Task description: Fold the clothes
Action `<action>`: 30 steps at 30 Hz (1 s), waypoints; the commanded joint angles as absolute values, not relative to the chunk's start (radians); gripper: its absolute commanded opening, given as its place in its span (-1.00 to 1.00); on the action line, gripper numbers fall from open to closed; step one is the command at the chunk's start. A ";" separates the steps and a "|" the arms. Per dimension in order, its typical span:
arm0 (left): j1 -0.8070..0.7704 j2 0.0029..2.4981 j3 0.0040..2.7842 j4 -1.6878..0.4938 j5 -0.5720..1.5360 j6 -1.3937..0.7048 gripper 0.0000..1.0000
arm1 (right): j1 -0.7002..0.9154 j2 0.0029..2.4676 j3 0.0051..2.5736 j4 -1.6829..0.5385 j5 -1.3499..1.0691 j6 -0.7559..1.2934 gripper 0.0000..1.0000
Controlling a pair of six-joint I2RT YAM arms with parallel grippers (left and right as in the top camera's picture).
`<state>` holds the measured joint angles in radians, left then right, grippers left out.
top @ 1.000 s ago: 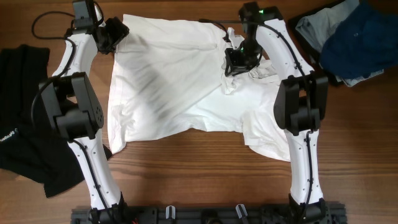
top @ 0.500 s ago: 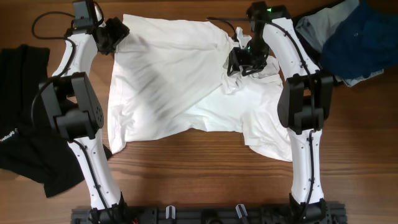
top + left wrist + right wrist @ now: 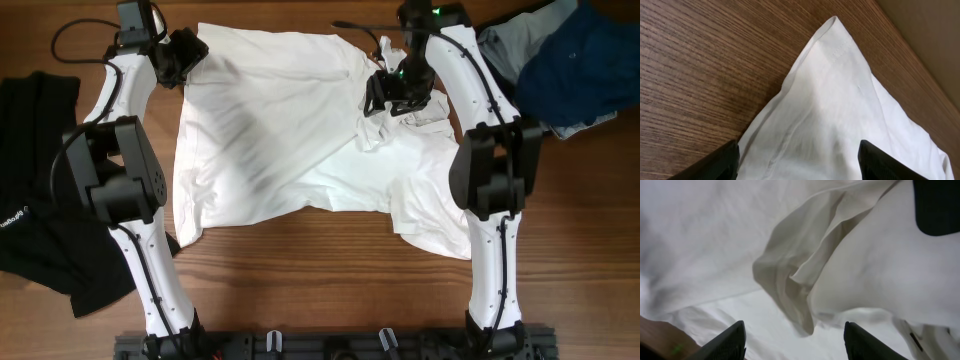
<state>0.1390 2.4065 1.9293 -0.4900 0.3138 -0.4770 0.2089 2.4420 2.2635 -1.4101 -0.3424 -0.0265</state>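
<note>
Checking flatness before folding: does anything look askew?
Yes. The white T-shirt is not flat: a crumpled ridge of fabric bunches up beside the right pincer, near its right edge.

The T-shirt (image 3: 290, 130) lies spread on the middle of the table (image 3: 330, 260), between the two arms. The left gripper (image 3: 185, 55) sits at its far left corner, and that corner rests flat on the wood. The right gripper (image 3: 395, 95) hangs over a bunched fold near the shirt's far right side. A single garment (image 3: 40, 230) lies at the table's left edge, outside the left arm. A heap of clothes (image 3: 560, 70) lies in the far right corner, outside the right arm.
</note>
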 commanded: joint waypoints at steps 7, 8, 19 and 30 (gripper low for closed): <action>0.137 2.356 1.946 -0.490 0.329 -0.479 0.53 | 0.242 2.379 2.278 -1.424 -0.333 -0.027 0.18; 0.137 2.356 1.946 -0.491 0.329 -0.479 0.53 | 0.252 2.379 2.278 -1.421 -0.333 -0.027 0.18; 0.137 2.356 1.946 -0.492 0.329 -0.479 0.54 | 0.304 2.384 2.276 -1.386 -0.327 -0.022 0.31; 0.137 2.356 1.946 -0.501 0.329 -0.479 0.54 | 0.270 2.398 2.276 -1.382 -0.321 -0.023 0.31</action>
<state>0.1390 2.4031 1.9293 -0.4980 0.3138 -0.4770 0.2676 2.4081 2.2635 -1.3830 -0.3321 -0.0261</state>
